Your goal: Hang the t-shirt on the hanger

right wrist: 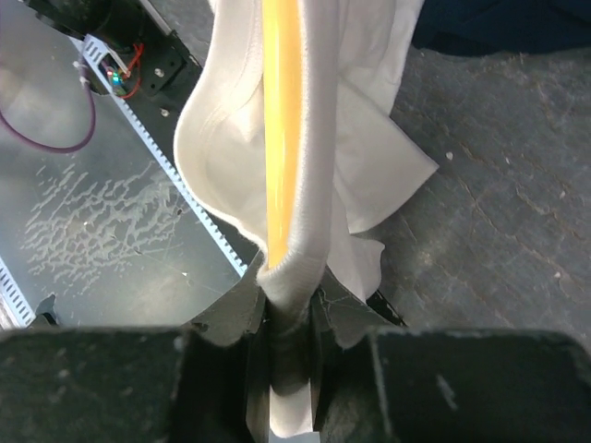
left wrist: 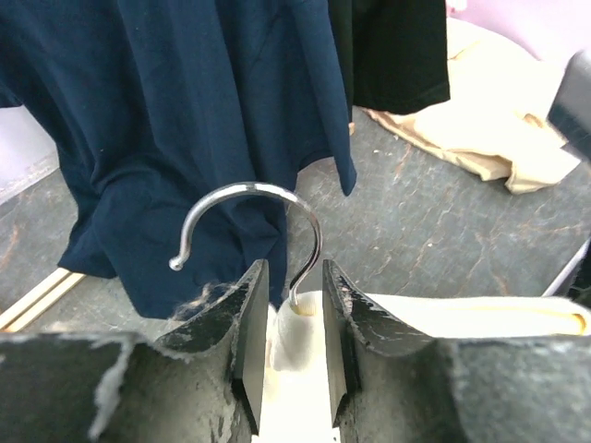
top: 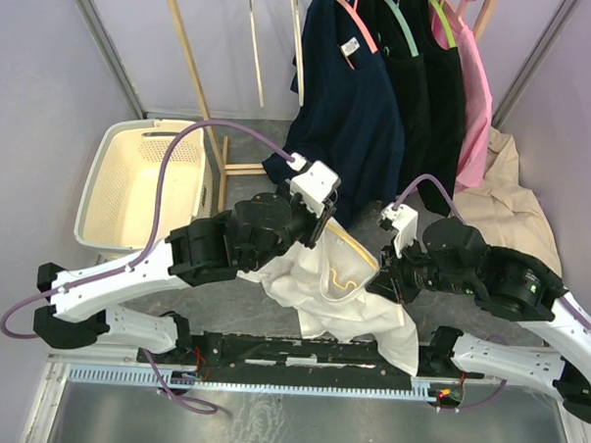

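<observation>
The white t-shirt (top: 343,304) hangs bunched between my two grippers above the table. The yellow hanger (top: 359,252) runs inside its neck opening. My left gripper (top: 318,230) is opening around the hanger's neck just under the silver hook (left wrist: 249,189), with white cloth (left wrist: 294,337) between the jaws. Its tips show in the left wrist view (left wrist: 294,272). My right gripper (top: 383,276) is shut on the ribbed neckband of the t-shirt (right wrist: 309,185), at the end of the yellow hanger arm (right wrist: 282,138). Its tips show in the right wrist view (right wrist: 288,297).
A navy shirt (top: 350,106), black garments (top: 434,80) and a pink one (top: 472,102) hang on a wooden rack (top: 185,50) just behind my grippers. A beige garment (top: 512,206) lies at the right. A cream laundry basket (top: 130,185) stands at the left.
</observation>
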`<move>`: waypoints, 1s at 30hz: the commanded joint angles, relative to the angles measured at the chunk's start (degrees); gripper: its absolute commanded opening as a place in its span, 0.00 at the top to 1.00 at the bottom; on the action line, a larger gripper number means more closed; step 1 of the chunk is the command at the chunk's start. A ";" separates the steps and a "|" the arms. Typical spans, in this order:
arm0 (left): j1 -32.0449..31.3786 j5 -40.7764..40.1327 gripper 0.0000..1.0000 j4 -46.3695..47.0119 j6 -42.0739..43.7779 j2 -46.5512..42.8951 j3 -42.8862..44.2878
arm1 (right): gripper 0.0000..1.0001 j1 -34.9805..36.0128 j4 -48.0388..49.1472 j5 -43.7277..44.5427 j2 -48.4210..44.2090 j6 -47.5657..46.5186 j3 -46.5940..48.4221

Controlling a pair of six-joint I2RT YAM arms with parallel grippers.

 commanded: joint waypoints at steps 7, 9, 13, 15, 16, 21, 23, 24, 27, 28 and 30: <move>-0.18 -0.44 0.53 5.08 -1.70 -2.07 2.76 | 0.99 -0.11 -1.48 6.33 -2.88 2.90 -2.31; -0.18 -0.94 0.53 4.85 -1.87 -2.75 2.21 | 0.99 -0.15 -1.69 8.14 -3.73 3.44 -2.65; -0.19 -3.24 0.53 4.52 -2.59 -6.63 -1.70 | 0.99 -0.15 -3.27 12.03 -5.80 3.60 -1.97; -0.18 -4.89 0.53 3.66 -3.38 -9.01 -4.44 | 0.99 -0.16 -4.73 13.69 -6.63 3.62 -0.59; -0.20 -5.69 0.52 2.82 -3.91 -10.33 -5.94 | 0.99 -0.11 -5.48 14.13 -6.95 3.54 0.30; -0.20 -9.31 0.51 -1.01 -6.94 -16.37 -12.52 | 0.99 -0.18 -8.83 13.95 -7.76 2.99 5.62; -0.18 -10.10 0.49 -1.37 -7.67 -19.16 -15.52 | 0.99 -0.09 -10.20 12.27 -7.80 2.51 7.96; -0.22 -10.69 0.47 -1.59 -8.14 -20.50 -16.70 | 0.99 -0.15 -10.69 11.37 -7.88 2.32 9.06; -0.18 -11.94 0.42 -2.83 -8.98 -23.33 -19.16 | 0.99 -0.16 -12.37 8.14 -7.78 1.78 12.61; -0.19 -12.21 0.42 -3.44 -9.18 -23.79 -19.74 | 0.99 -0.13 -12.90 7.24 -7.71 1.65 14.19; -0.16 -12.25 0.41 -4.49 -9.33 -24.89 -20.27 | 0.99 -0.18 -14.07 6.03 -7.67 1.26 16.31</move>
